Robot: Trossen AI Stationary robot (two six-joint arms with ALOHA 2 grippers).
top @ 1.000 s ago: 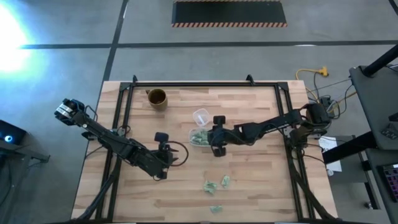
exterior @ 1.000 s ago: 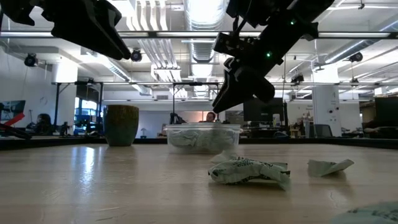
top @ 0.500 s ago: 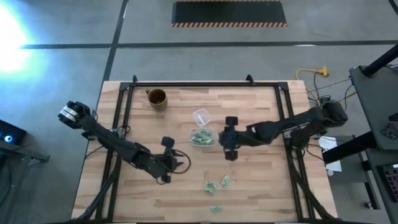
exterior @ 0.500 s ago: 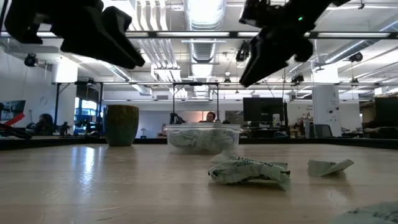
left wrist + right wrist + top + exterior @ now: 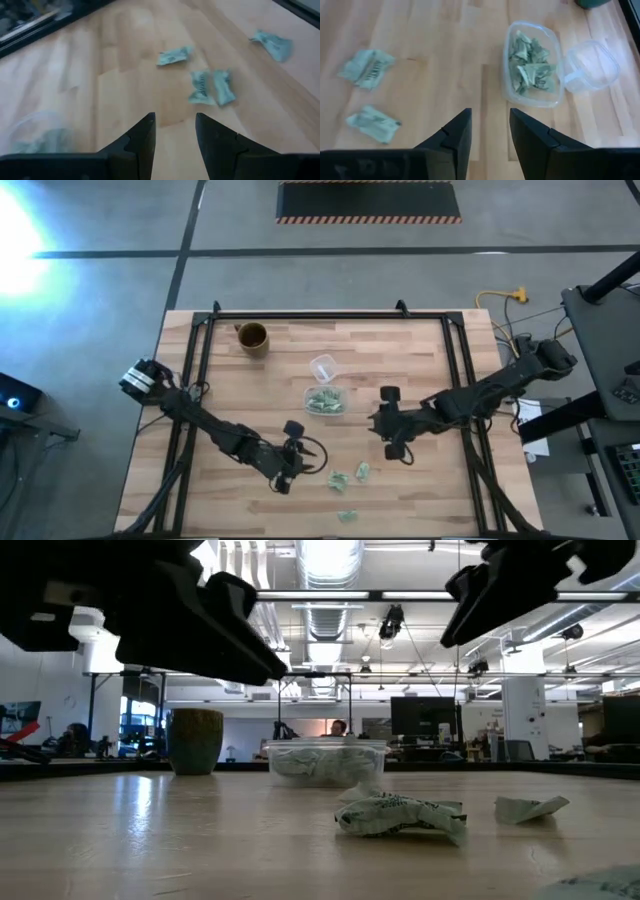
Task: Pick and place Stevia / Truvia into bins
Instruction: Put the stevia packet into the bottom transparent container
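Several pale green Stevia packets lie in the clear bin at mid-table. Loose packets lie flat on the wood nearer the front: two side by side, one more, and one by the front edge. My left gripper hovers open just left of the loose pair, with nothing between its fingers. My right gripper hangs open and empty, to the right of the bin and above the table.
A small clear round cup stands just beyond the bin. A brown mug stands at the far left. A black frame runs along the table's far and side edges. Bare wood lies between the bin and the loose packets.
My right gripper has drawn away from the bin toward the table's right and near edges and has risen. My left gripper has moved right and toward the near edge, sinking closer to the loose packets and tipping more level. The packets and the bin have not moved.
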